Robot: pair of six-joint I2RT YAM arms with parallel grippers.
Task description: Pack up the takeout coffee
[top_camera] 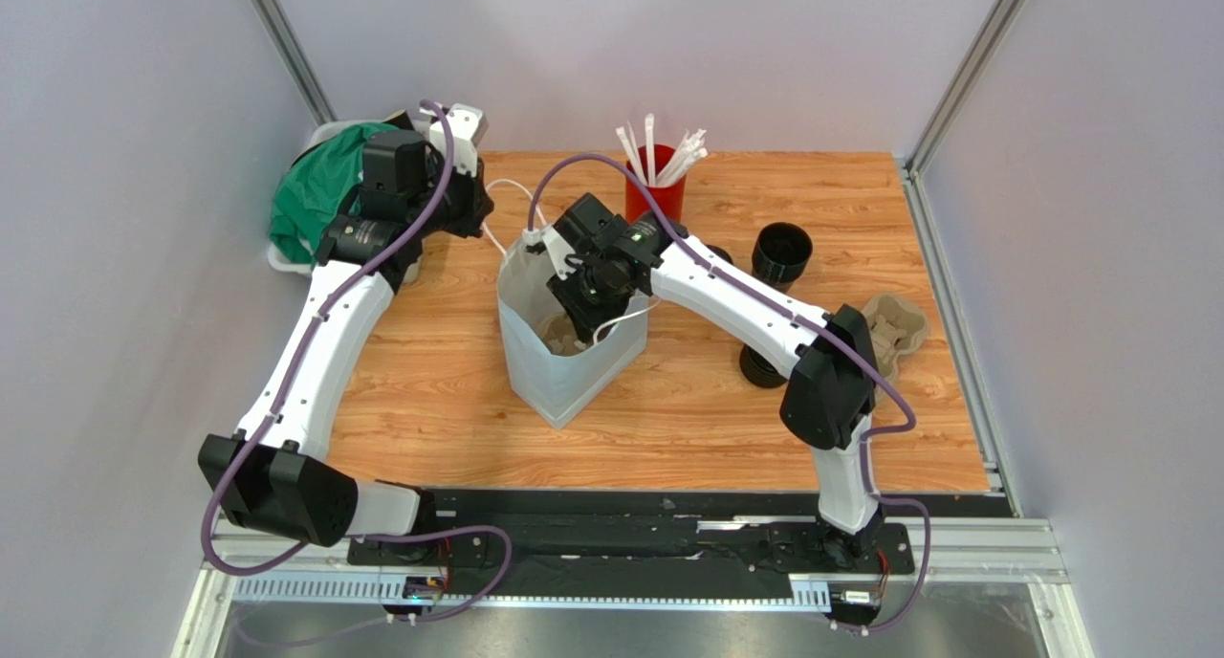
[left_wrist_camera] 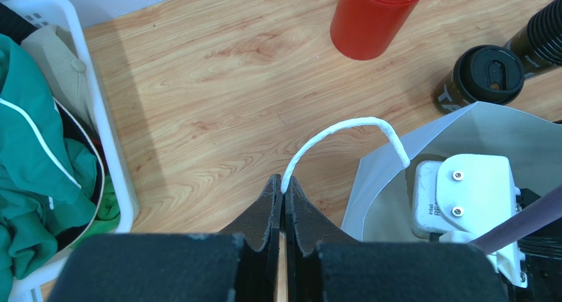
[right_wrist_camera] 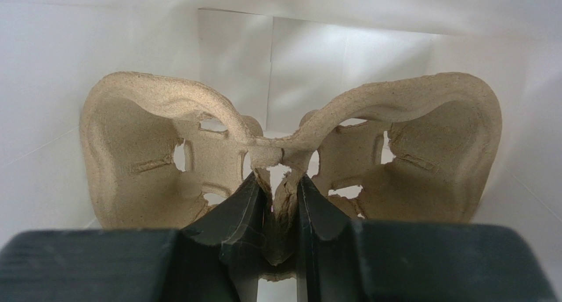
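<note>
Two grips: my left gripper (left_wrist_camera: 284,183) pinching handle (left_wrist_camera: 343,123) outside bag (left_wrist_camera: 462,127) rim; my right gripper (right_wrist_camera: 280,183) clamping carrier (right_wrist_camera: 152,137) centre rib, bag walls crowding both sides.

The right arm (top_camera: 719,292) and the cardboard carrier (right_wrist_camera: 145,150) fill the bag (top_camera: 553,378). Bare table (top_camera: 431,364) lies left of the bag. The red cup (top_camera: 657,199) and a black cup (left_wrist_camera: 489,75) stand close behind it.
</note>
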